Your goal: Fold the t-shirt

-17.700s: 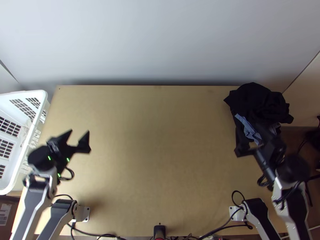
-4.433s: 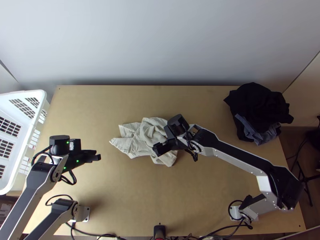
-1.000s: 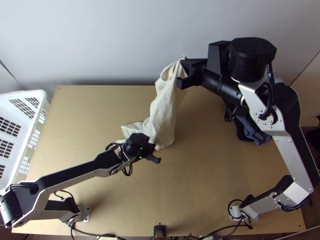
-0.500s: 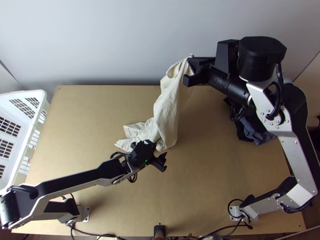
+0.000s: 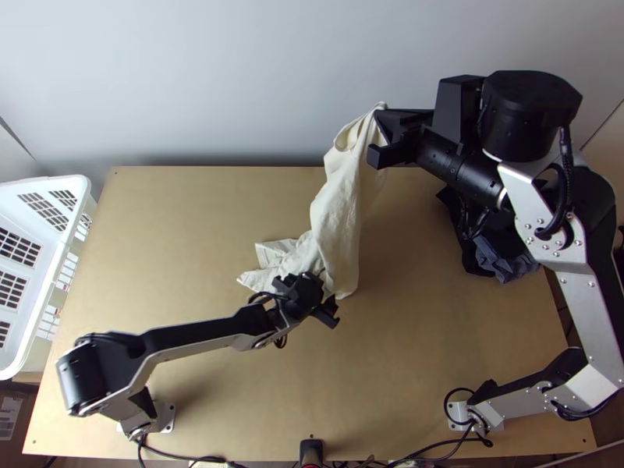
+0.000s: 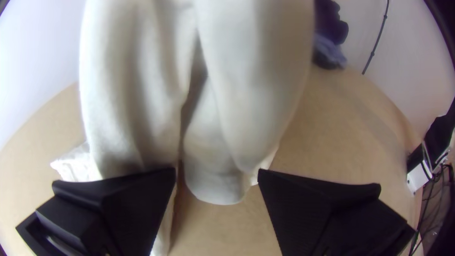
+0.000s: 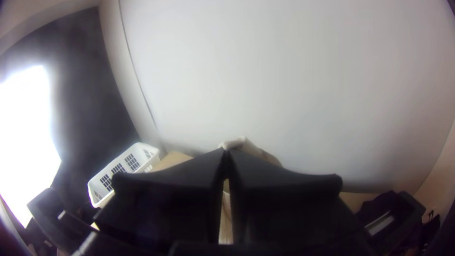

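A cream t-shirt point(image 5: 335, 210) hangs bunched from my right gripper point(image 5: 377, 134), its lower part lying in folds on the table. In the right wrist view my right gripper point(image 7: 226, 154) is shut on a bit of the t-shirt point(image 7: 234, 143). My left gripper point(image 5: 332, 306) is low over the table, at the near side of the hanging cloth. In the left wrist view my left gripper point(image 6: 217, 176) stands open, with the lower edge of the t-shirt point(image 6: 189, 95) hanging in front of and between its fingers.
A white basket point(image 5: 47, 265) stands at the table's left edge. Black and blue-grey clothes point(image 5: 499, 257) lie in a pile at the right, partly under the right arm. Cables run along the near edge of the wooden table point(image 5: 179, 218).
Since about a second ago, the right gripper has shifted right with the held t-shirt, drawing the lower cloth along. The left gripper has moved right as well, staying near the hanging cloth.
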Robot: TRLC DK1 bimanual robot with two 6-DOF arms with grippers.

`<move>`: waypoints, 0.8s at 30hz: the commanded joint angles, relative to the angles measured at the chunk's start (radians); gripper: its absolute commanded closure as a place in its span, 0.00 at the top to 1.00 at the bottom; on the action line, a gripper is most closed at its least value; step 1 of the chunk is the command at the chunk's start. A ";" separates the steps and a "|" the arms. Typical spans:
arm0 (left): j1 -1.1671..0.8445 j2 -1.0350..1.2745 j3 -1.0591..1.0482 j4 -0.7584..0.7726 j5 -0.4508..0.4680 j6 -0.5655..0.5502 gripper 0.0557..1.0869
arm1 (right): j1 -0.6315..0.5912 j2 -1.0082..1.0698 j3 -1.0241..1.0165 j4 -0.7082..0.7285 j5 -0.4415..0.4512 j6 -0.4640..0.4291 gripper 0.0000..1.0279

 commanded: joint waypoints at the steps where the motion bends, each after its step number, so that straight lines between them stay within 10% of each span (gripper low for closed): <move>1: -0.013 0.108 0.058 0.021 -0.011 -0.027 0.68 | -0.001 -0.002 0.000 -0.001 0.002 0.006 0.03; 4: -0.014 0.139 0.081 0.039 -0.008 -0.042 0.08 | -0.001 0.001 0.000 -0.001 0.002 0.006 0.03; 5: -0.011 0.148 0.087 0.030 -0.006 -0.045 0.04 | -0.001 0.001 0.000 -0.001 0.002 0.006 0.03; 24: 0.285 -0.797 -0.206 -0.310 0.301 -0.062 0.04 | -0.061 0.017 -0.018 0.011 0.002 0.005 0.03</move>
